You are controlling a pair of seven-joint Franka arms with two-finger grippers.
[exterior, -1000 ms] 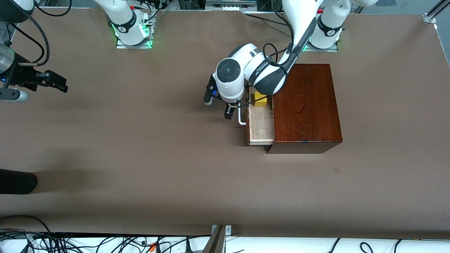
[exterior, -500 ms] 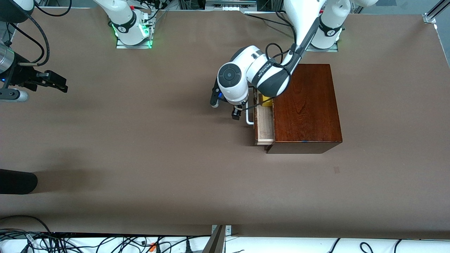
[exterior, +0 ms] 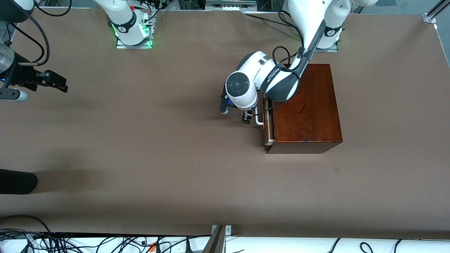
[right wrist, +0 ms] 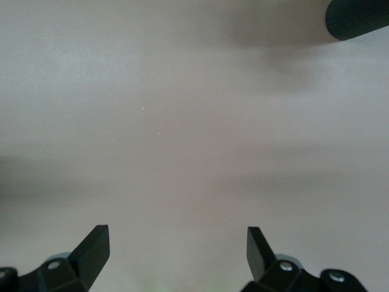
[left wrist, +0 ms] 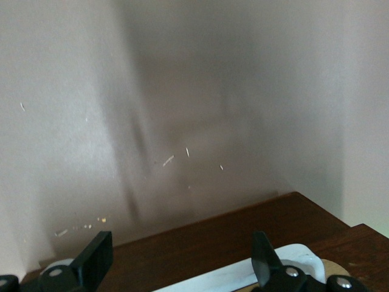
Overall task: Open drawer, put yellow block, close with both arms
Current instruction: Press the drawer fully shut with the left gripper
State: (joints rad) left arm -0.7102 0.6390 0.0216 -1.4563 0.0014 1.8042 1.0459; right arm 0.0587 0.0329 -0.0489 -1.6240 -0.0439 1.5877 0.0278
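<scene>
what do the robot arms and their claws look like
Both are glossy white jointed arms with dark grey joint bands, black cables looped alongside and green-lit bases. The left claw and right claw are black with two wedge-shaped fingers.

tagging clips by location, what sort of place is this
Most likely a robotics lab bench: two white robot arms bolted at the edge of a brown-covered table, loose cables along its near edge, and one wooden box with a drawer as the test prop.
</scene>
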